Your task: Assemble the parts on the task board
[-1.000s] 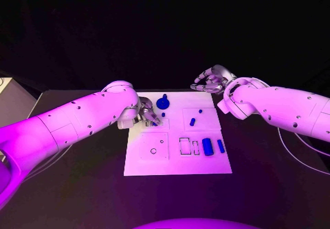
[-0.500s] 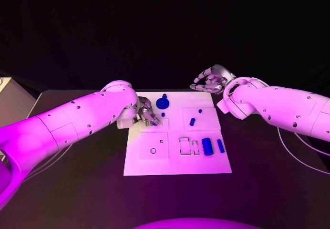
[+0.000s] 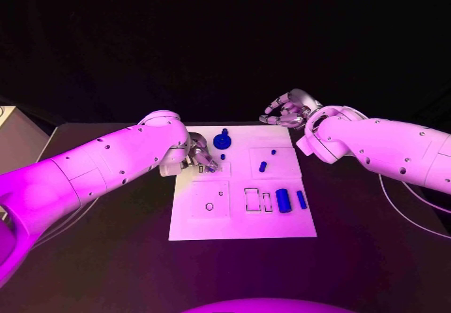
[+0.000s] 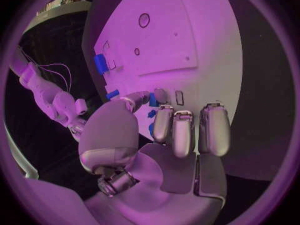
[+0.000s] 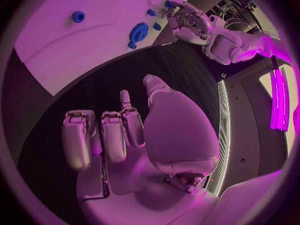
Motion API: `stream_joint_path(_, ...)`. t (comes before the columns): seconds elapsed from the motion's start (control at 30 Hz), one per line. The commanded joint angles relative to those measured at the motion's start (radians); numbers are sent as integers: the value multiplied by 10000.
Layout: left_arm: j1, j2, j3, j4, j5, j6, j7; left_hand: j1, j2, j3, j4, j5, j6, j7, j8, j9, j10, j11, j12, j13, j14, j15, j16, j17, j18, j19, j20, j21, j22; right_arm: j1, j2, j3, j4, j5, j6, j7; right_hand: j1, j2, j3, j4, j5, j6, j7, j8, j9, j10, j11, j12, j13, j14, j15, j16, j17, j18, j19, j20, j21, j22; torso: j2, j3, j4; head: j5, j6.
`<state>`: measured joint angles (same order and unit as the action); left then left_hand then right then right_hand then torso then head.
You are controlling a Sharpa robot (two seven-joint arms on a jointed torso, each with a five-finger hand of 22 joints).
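Observation:
The white task board [image 3: 242, 218] lies mid-table. My left hand [image 3: 202, 159] rests over its far left part, just below the round blue part [image 3: 223, 139]. In the left wrist view the thumb and a fingertip [image 4: 160, 96] pinch a small blue part [image 4: 152, 100], which also shows beside the fingers [image 3: 223, 156]. My right hand [image 3: 287, 109] hovers beyond the board's far right corner with fingers loosely bent, apart, and nothing in them. More blue parts stay on the board: three small ones [image 3: 263, 166] [image 3: 274, 152] and two bars [image 3: 283, 200] [image 3: 302, 199].
Outlined slots [image 3: 252, 199] and a round hole [image 3: 208, 207] mark the board's near half. Black table [image 3: 113, 261] surrounds the board. A pale box [image 3: 17, 140] stands at the far left edge. My right wrist view shows the round blue part [image 5: 139, 32] and my left hand [image 5: 190, 25].

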<state>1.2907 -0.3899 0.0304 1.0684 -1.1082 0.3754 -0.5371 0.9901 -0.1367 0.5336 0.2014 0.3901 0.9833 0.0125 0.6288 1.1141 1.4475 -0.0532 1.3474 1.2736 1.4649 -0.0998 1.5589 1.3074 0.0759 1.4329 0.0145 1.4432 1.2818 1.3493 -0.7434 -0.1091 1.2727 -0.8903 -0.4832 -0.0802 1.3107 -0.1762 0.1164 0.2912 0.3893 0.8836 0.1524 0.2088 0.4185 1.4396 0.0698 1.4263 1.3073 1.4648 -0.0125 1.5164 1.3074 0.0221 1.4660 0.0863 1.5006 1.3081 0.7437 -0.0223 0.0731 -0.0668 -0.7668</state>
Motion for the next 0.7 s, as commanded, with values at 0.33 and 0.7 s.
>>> stream_joint_path(0.33, -182, 22, -109, 32, 118, 250, -92, 243, -21, 17, -28, 2, -76, -22, -106, 22, -57, -11, -85, -19, 977, -16, -49, 2360, -152, -47, -29, -83, -28, 0, -2, 3, 10, -91, 122, 1, -100, -20, -55, -17, 52, -90, -3, 49, 8, 30, -21, -9, 1456, 788, 18, -17, 1527, -36, 808, 23, 5, 2035, 1, 1, -1, 8, 3)
stream_joint_path(0.7, -185, -106, -97, 191, 785, 164, 0, 1061, 301, 2672, -965, 237, -322, 146, -246, 193, -143, 108, -180, -110, 960, 77, -87, 2300, -129, -111, 48, -153, -117, -1, 8, 3, -4, -92, 143, 1, -94, -12, -47, -19, 53, -91, -5, 58, 16, 52, -23, 15, 1472, 791, 17, -12, 1538, -41, 816, 21, 25, 2052, 4, -2, 4, 5, 7)
